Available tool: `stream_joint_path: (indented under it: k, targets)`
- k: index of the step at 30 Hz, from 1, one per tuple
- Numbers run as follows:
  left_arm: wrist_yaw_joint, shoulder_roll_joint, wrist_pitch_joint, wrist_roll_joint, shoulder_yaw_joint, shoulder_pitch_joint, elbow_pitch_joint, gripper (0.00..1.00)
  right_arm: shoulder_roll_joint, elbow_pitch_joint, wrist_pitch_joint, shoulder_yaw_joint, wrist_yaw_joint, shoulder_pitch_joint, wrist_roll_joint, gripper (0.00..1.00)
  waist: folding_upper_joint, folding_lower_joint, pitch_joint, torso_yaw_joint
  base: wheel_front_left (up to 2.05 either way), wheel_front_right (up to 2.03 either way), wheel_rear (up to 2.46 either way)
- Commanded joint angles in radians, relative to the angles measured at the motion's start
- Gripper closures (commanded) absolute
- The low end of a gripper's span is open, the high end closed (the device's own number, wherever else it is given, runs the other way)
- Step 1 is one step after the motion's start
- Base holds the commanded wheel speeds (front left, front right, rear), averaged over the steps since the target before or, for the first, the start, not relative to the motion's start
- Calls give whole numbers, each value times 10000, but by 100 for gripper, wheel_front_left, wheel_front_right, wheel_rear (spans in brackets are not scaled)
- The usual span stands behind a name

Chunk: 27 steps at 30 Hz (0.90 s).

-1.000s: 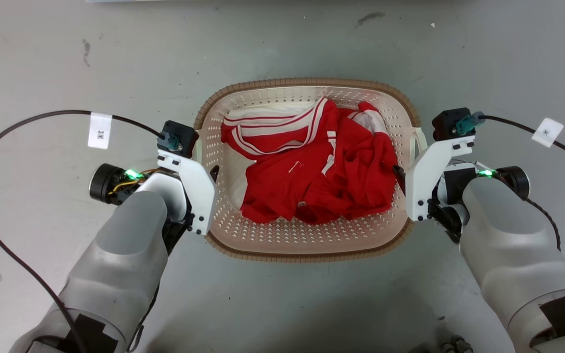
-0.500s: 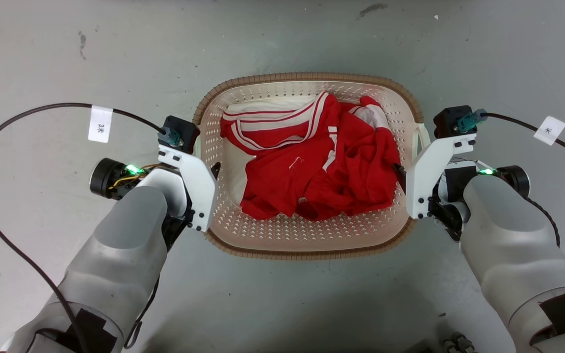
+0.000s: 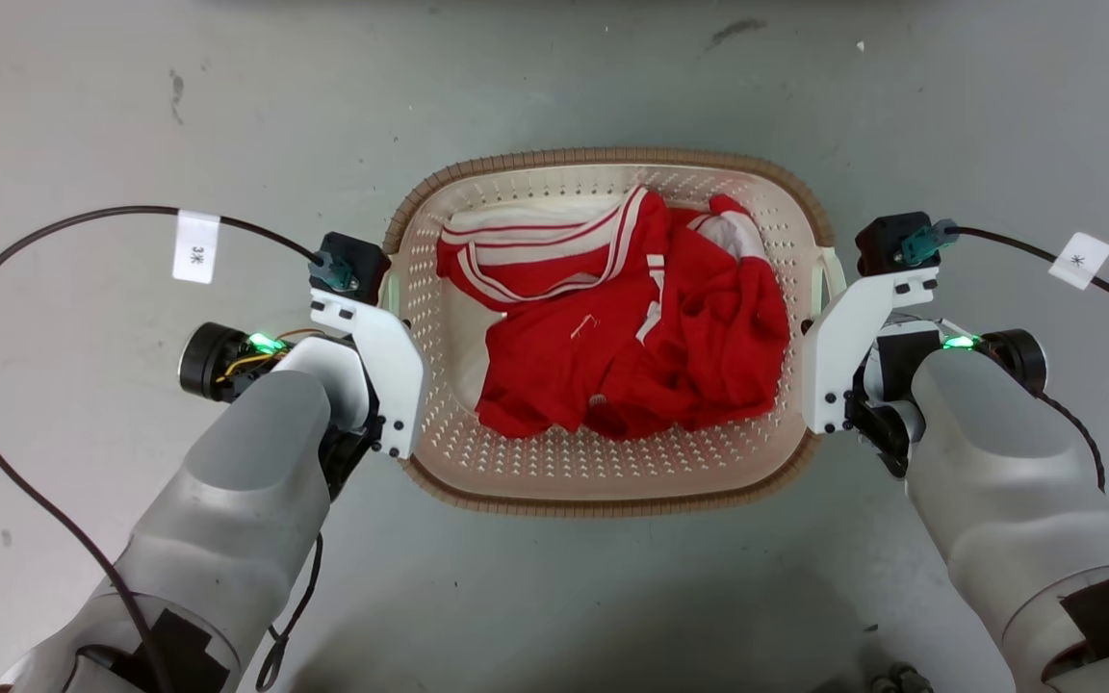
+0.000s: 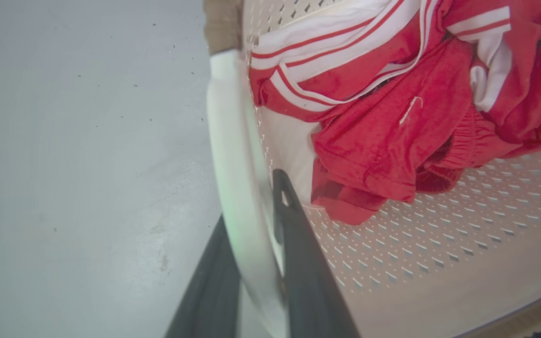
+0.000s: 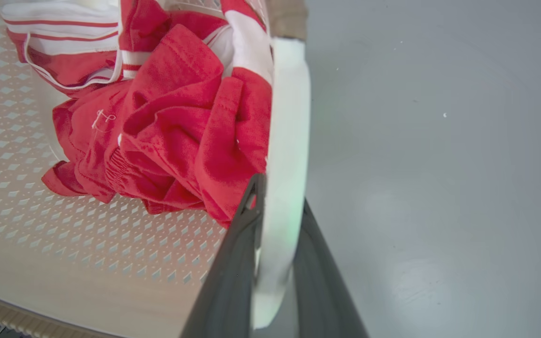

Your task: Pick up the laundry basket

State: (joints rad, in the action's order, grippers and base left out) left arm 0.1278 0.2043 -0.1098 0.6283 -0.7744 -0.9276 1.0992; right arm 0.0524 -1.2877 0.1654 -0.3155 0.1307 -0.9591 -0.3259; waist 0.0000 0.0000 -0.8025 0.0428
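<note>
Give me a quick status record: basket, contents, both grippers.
laundry basket: between both arms, over the grey floor; cannot tell if lifted
contents: red and white clothes piled inside
left gripper: one finger on each side of the left white handle, closed on it
right gripper: one finger on each side of the right white handle, closed on it
grip: both handles held

Now the left tool [image 4: 251,202] and right tool [image 5: 280,195] tighter on handles [image 3: 816,279] of the laundry basket [image 3: 612,486].
</note>
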Motion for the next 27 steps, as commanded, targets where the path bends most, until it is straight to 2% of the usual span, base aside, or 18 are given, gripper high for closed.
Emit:
stream_joint_path:
  k: [1,5,15,16,22,27]
  targets:
    - [40,-72,-84,51,-218,-6,-129,100,-40,30,51,-83,0,-5,82,100,0,0,159,10,0,0,0]
    - [64,-76,-797,563,-820,390,-475,100,-80,7,1124,-346,14,471,217,100,0,0,833,-5,0,0,0]
    - [76,572,-2999,2564,-2150,1307,-1714,100,-62,12,3223,-584,10,1093,500,100,0,0,3311,54,0,0,0]
    - [76,572,-2999,2564,-2150,1307,-1714,100,-62,12,3223,-584,10,1093,500,100,0,0,3311,54,0,0,0]
    - [78,1124,-4078,3620,-3039,1929,-2475,100,-34,4,4399,-774,-4,1590,466,100,0,0,4994,26,0,0,0]
    - [78,1401,-4379,4152,-3534,2192,-2672,100,-13,7,4928,-904,-7,1947,300,100,0,0,6275,1,0,0,0]
